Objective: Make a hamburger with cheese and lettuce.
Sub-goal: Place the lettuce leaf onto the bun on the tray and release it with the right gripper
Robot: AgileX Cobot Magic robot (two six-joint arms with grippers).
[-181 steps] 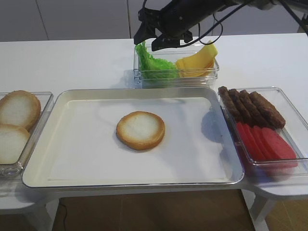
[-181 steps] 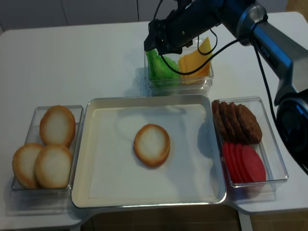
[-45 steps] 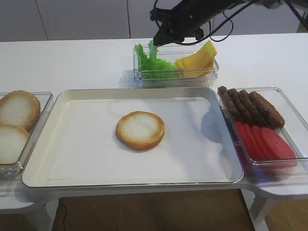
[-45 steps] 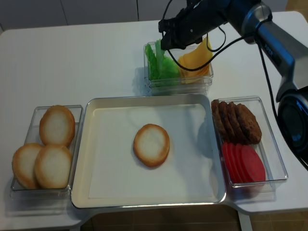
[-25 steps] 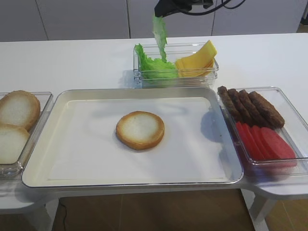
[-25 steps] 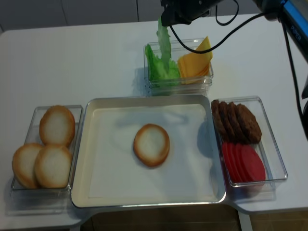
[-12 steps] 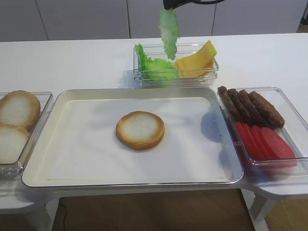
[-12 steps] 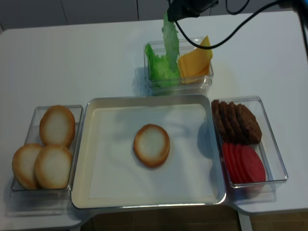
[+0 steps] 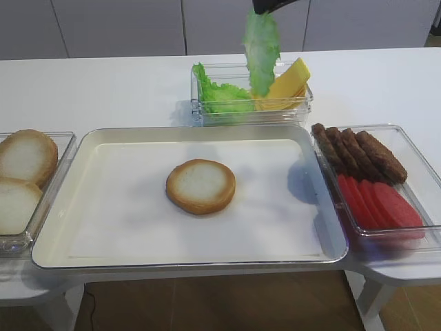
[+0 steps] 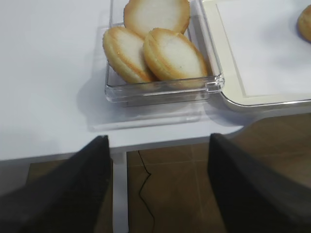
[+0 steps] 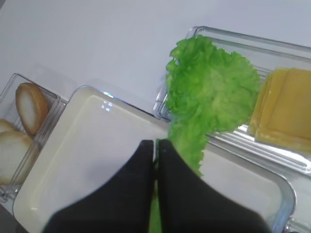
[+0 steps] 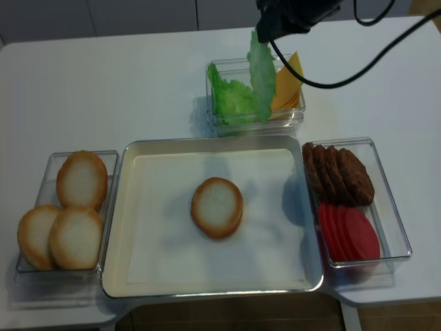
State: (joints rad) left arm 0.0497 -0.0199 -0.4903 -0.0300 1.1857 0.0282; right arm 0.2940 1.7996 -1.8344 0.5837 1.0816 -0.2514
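The right gripper [image 11: 156, 145] hangs high, jaws pinched tight on one lettuce leaf [image 11: 209, 97]; the leaf is frilly, crinkled and bright green, dangling limp below the jaws over the clear tub's cheese [image 9: 286, 86], which is smooth, yellow-orange squares; the hamburger [image 9: 200, 186], a flat round bun with a toasted rim, sits well below on the tray [image 9: 103, 227]; the left gripper's dark fingers [image 10: 73, 189] are spread wide, holding nothing.

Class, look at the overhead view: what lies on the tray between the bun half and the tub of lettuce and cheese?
Nothing: in the overhead view that stretch of tray between the bun half and the tub is bare.
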